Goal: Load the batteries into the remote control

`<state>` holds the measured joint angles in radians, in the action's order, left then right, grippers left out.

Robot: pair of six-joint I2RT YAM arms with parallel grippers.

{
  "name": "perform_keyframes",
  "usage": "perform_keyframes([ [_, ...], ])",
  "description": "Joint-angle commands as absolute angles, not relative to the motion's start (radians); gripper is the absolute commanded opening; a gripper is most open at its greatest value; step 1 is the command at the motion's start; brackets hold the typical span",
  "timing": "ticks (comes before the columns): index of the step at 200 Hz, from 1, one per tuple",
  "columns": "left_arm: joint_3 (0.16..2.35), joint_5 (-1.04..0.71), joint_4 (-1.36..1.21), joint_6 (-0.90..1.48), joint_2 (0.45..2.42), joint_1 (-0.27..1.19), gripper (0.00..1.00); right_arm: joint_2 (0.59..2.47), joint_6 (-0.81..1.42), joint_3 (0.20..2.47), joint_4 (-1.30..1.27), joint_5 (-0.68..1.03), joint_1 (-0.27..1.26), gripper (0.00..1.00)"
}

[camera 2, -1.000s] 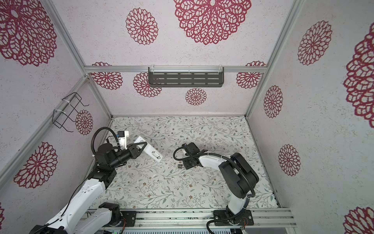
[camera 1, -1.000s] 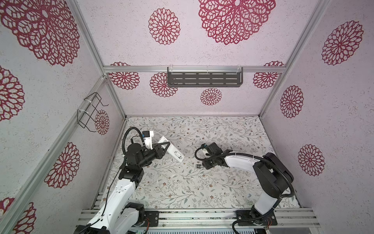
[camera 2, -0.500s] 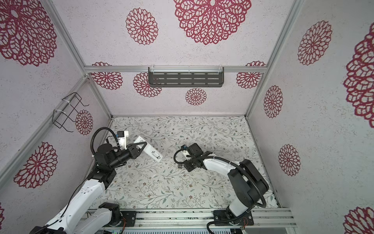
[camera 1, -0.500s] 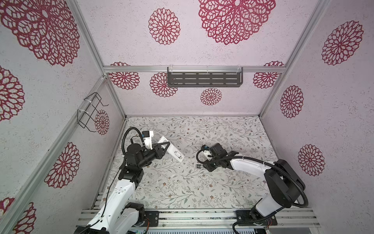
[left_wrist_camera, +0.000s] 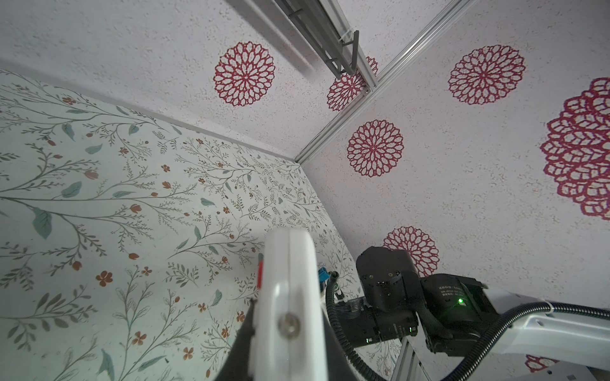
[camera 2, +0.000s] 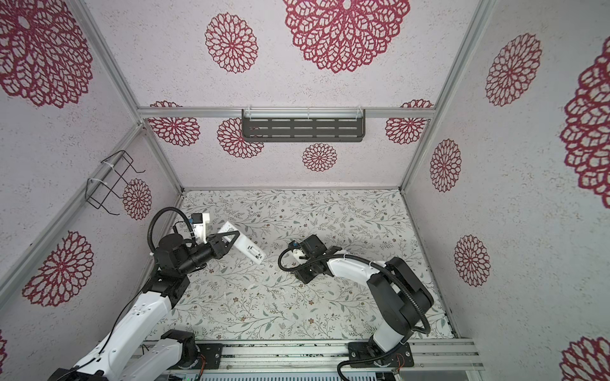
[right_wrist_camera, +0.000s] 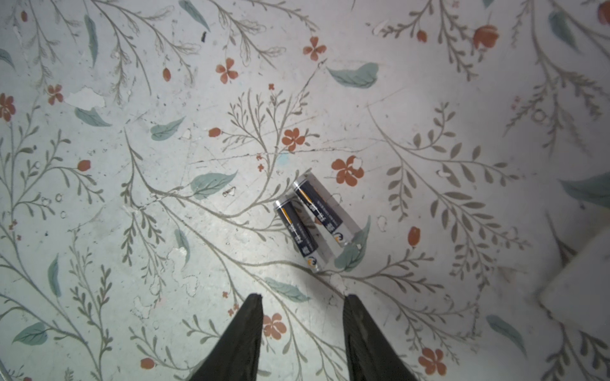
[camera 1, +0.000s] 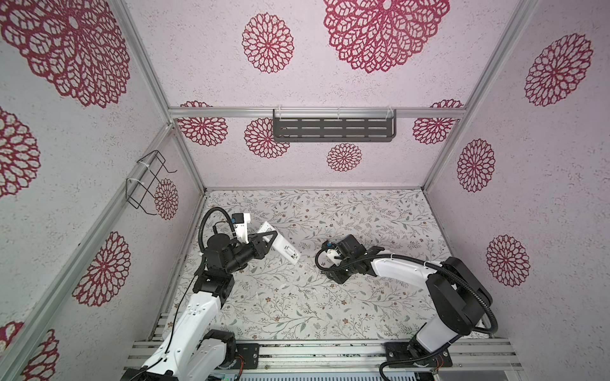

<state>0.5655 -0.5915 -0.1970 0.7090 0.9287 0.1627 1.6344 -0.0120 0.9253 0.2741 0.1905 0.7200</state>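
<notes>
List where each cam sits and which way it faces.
Top views: high above, looking down at the table and back wall; both arms show, left tool clamping the remote control.
Left wrist: on the left arm, facing along the remote control across the table; the right arm shows.
Right wrist: on the right arm, facing down at the batteries; the open right tool shows.
Shared: remote control, in top and left wrist views.

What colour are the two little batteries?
The small cylindrical batteries are dark navy with orange stripes; right wrist view.
</notes>
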Motion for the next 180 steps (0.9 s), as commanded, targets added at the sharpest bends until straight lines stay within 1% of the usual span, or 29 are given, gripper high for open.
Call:
perform_keyframes([
  [1, 0.563, -0.597, -0.232, 0.705, 0.908, 0.158, 0.11, 1.651, -0.038, 0.957, 0.280, 0.205, 0.723, 0.44],
  [96, 0.565, -0.594, -0.218, 0.699, 0.900, 0.158, 0.11, 1.731, -0.063, 0.995, 0.257, 0.213, 0.724, 0.45],
  [180, 0.566, -0.593, -0.218, 0.695, 0.905, 0.158, 0.11, 1.756, -0.093, 1.038, 0.283, 0.250, 0.732, 0.45],
])
